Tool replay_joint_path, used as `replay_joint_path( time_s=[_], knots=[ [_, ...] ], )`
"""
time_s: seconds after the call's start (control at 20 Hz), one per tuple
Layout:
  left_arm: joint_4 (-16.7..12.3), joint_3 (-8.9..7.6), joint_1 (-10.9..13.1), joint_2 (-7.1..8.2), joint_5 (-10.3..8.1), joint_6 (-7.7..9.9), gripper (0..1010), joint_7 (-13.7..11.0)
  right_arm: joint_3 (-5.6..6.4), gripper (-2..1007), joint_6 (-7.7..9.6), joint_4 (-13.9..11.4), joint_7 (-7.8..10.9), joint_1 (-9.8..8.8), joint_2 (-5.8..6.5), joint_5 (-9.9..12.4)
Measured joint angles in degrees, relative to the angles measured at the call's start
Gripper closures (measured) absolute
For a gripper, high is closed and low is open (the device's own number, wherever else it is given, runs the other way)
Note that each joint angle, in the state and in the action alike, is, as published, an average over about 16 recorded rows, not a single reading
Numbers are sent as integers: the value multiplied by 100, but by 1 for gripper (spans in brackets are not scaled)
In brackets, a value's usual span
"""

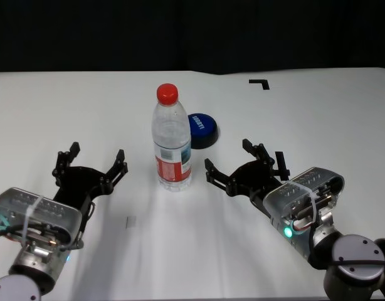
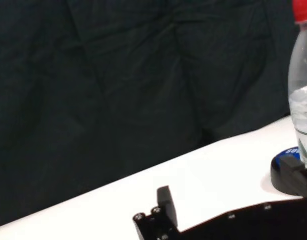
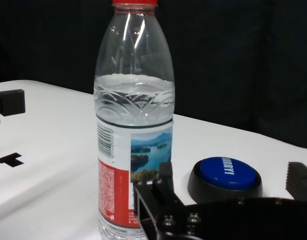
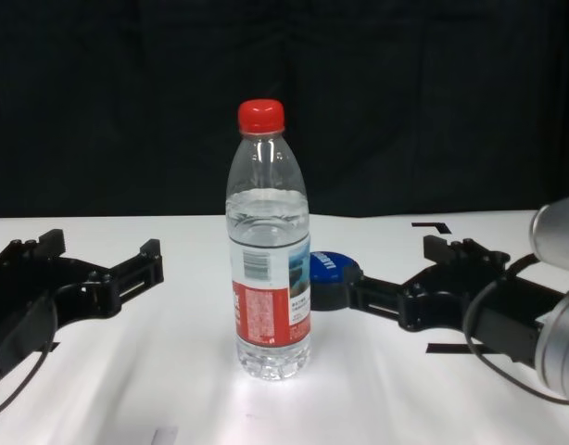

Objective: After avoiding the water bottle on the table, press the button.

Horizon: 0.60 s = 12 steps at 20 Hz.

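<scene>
A: From the head view, where do things stand?
B: The right gripper (image 1: 236,160) hovers above the table (image 1: 343,125) with its fingers spread wide, holding nothing. The water bottle (image 1: 172,141) stands upright just off its left fingertip, and the button (image 1: 202,130) sits ahead of it, just behind the bottle. The left gripper (image 1: 95,157) is on the bottle's other side, equally wide open and empty.

A: And the left wrist view?
B: Only one fingertip (image 2: 166,202) shows clearly; the bottle and a sliver of the button appear beyond the far finger.

A: The right wrist view?
B: The bottle fills the space just past one finger (image 3: 166,182); the button lies between the two fingers, farther out.

A: The chest view?
B: Both grippers flank the bottle, neither touching it. The button peeks out beside the bottle, close to the right gripper's nearer fingertip.
</scene>
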Motion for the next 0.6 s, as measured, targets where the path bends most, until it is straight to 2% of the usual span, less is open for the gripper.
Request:
replay_joint_path(
  time_s=[0.6],
  knots=[
    [0, 0, 0, 0, 0, 0, 7, 0, 0, 2, 0, 0, 0, 0, 0, 0]
  ],
)
